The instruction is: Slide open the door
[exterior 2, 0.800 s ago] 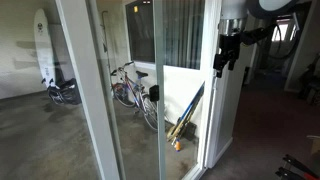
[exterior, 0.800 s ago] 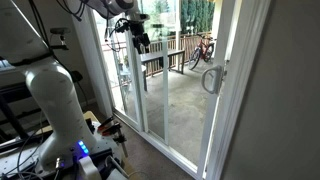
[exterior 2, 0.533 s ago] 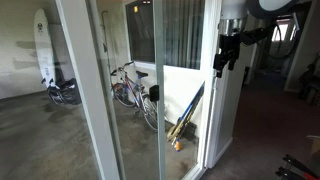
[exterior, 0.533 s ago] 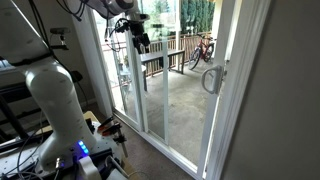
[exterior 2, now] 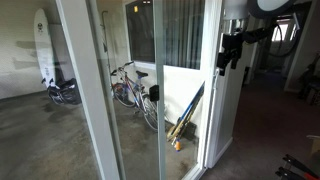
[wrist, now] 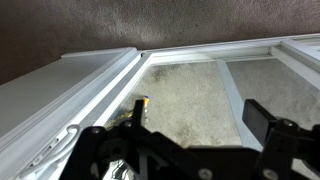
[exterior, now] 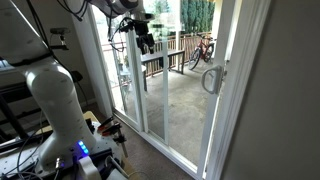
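Note:
The door (exterior: 188, 95) is a tall clear glass panel in a white frame, with a grey D-shaped handle (exterior: 211, 78) on its upright. My gripper (exterior: 144, 41) hangs high by another white upright, well away from the handle. In an exterior view the gripper (exterior 2: 229, 50) is close beside a white upright (exterior 2: 213, 100); the handle is hidden there. In the wrist view my gripper (wrist: 200, 115) is open and empty, its two dark fingers spread over white frame rails (wrist: 95, 85) and the concrete floor below.
The robot's white base (exterior: 55, 100) and cables stand above the carpet at the side. Beyond the glass are a bicycle (exterior 2: 130, 88), long tools leaning at a wall (exterior 2: 185, 118), a surfboard (exterior 2: 42, 50) and a wooden railing (exterior: 170, 55).
The gripper has shifted a little sideways along the glass. The door and handle have not moved.

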Available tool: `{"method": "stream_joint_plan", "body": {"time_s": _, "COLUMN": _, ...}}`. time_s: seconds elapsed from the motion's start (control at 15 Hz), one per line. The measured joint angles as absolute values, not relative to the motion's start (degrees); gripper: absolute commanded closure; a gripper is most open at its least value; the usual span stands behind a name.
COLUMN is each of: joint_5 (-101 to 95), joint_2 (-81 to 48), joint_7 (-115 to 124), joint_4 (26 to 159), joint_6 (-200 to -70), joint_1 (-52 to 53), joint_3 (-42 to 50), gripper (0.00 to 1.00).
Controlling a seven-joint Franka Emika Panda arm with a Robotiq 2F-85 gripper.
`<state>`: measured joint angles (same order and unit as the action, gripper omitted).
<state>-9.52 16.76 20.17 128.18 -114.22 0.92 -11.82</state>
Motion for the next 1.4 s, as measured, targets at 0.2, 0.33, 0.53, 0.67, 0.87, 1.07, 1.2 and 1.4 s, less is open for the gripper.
{"method": "stream_joint_plan", "body": {"time_s": 0.2, "joint_5": -9.5, "joint_2": 18.2, "joint_7": 10.2, "joint_4": 130.1, "joint_6": -117.2, "joint_1": 0.0, "joint_3": -4.9, "gripper": 0.0}}
{"method": "stream_joint_plan", "body": {"time_s": 0.33, "joint_5": -9.5, "joint_2": 19.1, "joint_7": 2.2, "joint_4": 131.3, "joint_6": -121.6, "joint_1": -1.2, "joint_3": 0.2, "gripper": 0.0}}
{"method": "stream_joint_plan", "body": {"time_s": 0.53, "joint_5": -7.7, "joint_2": 19.6, "joint_7": -8.6, "joint_4": 132.0, "joint_6": -129.5, "joint_1": -3.0, "joint_3": 7.9, "gripper": 0.0}}
{"method": "stream_joint_plan", "body": {"time_s": 0.67, "joint_5": -4.7, "joint_2": 19.5, "joint_7": -14.0, "joint_4": 132.0, "joint_6": -133.2, "joint_1": -3.5, "joint_3": 12.0, "gripper": 0.0}}
{"method": "stream_joint_plan", "body": {"time_s": 0.87, "joint_5": 1.0, "joint_2": 19.2, "joint_7": -19.7, "joint_4": 131.8, "joint_6": -134.7, "joint_1": -3.6, "joint_3": 16.0, "gripper": 0.0}}
{"method": "stream_joint_plan", "body": {"time_s": 1.07, "joint_5": 3.0, "joint_2": 18.4, "joint_7": -20.1, "joint_4": 131.2, "joint_6": -134.5, "joint_1": -3.6, "joint_3": 17.1, "gripper": 0.0}}
{"method": "stream_joint_plan", "body": {"time_s": 1.2, "joint_5": 3.1, "joint_2": 18.1, "joint_7": -20.1, "joint_4": 131.1, "joint_6": -134.5, "joint_1": -3.5, "joint_3": 17.0, "gripper": 0.0}}
{"method": "stream_joint_plan", "body": {"time_s": 1.4, "joint_5": 3.1, "joint_2": 18.0, "joint_7": -20.1, "joint_4": 131.0, "joint_6": -134.5, "joint_1": -3.5, "joint_3": 17.0, "gripper": 0.0}}
